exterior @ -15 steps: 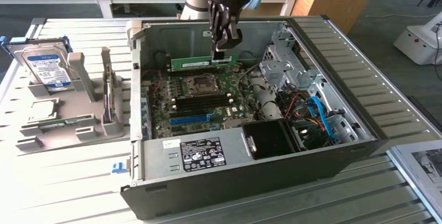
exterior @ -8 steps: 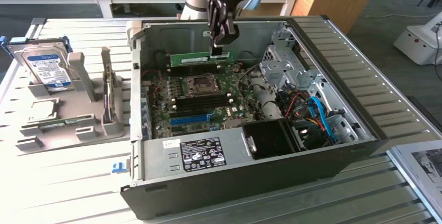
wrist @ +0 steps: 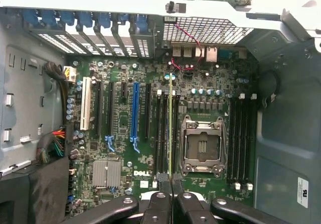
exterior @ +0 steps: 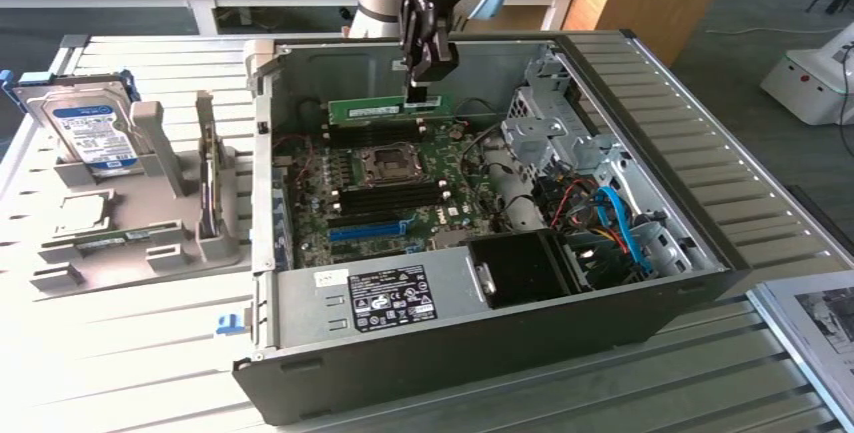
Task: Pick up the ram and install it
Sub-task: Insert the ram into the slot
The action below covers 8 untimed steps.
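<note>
Starting at the exterior view's left: a grey holder on the table carries a hard drive standing upright in its slot, likely parked so parts lift straight out. Its blue-and-white label is too small to read.

Next, the open computer case lies on its side with the panel off, so the motherboard faces up and can be reached from above. The white sticker on the power supply has dark print, unreadable.

Over the far part of the board the gripper hangs from above, fingers pressed together on the ram, pinching it toward its end on the exterior view's right. The ram is held long side level, lower edge toward the board, judged so it can go straight into a slot.

The wrist view shows it edge-on as a thin line along the dark memory slots just beside the CPU socket, lined up with them. Cannot tell if it touches a slot. "DELL" is printed in white on the board near the fingers. The blue slot strip sits apart from the ram.

Further to the exterior view's right, blue cables lie by the drive cage.
</note>
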{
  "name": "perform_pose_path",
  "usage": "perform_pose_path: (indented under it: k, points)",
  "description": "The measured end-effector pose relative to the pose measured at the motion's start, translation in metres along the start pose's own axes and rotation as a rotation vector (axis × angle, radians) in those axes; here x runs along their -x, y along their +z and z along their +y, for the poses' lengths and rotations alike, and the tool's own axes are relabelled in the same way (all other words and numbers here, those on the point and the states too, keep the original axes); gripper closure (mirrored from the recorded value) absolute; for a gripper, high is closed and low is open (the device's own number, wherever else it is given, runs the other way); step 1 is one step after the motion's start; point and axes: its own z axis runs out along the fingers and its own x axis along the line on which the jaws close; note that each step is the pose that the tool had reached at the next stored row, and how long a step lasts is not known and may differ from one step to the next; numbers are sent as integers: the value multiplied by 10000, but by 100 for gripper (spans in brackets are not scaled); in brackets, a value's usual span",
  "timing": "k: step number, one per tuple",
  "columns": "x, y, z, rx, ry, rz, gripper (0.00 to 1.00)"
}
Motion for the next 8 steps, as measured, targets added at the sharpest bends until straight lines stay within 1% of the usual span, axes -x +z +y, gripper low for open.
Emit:
perform_pose_path:
  k: [8]
  points:
    - [0, 3, 0, 0, 41, 0, 88]
